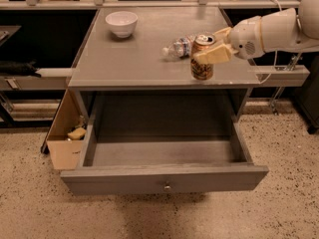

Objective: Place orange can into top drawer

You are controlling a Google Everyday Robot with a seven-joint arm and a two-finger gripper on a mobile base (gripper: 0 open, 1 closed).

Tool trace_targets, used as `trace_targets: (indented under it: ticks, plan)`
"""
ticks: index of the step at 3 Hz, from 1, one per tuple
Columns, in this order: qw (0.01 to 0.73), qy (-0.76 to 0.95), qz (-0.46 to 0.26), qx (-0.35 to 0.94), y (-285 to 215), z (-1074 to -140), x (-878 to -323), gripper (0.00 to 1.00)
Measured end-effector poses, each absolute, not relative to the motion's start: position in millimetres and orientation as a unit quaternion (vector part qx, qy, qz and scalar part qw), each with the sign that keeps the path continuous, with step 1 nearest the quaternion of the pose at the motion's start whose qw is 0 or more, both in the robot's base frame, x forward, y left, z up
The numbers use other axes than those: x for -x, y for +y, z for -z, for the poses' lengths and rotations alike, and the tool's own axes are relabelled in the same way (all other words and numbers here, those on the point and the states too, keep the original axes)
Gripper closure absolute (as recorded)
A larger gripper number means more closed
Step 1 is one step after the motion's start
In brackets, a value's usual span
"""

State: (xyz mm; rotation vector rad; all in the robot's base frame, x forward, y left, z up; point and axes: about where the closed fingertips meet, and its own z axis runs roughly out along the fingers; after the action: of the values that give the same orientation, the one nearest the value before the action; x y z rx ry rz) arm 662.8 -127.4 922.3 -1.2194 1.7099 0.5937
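The orange can (201,68) is upright over the front right part of the grey cabinet top (129,59), near its front edge. My gripper (206,46) reaches in from the right and is shut on the can, with one pale finger (215,55) across its front and the other behind its silver top. I cannot tell whether the can's base touches the top. The top drawer (124,179) is pulled fully open below, its inside bare, with a small round knob (167,186) on its front panel.
A clear plastic water bottle (177,47) lies just left of and behind the can. A white bowl (121,23) stands at the back left. A cardboard box (67,138) leans against the cabinet's left side. Shelving flanks both sides.
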Motion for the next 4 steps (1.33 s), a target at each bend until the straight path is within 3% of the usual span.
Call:
trace_targets:
  ticks: [2,3,4]
  plan:
    - [0.37,0.679,-0.229,0.591,-128,-856,-582,1.0]
    - [0.307,0.684,-0.225,0.622,-127,-808,-556,1.0]
    - [0.295,0.685,-0.225,0.627,-126,-798,-551,1.0]
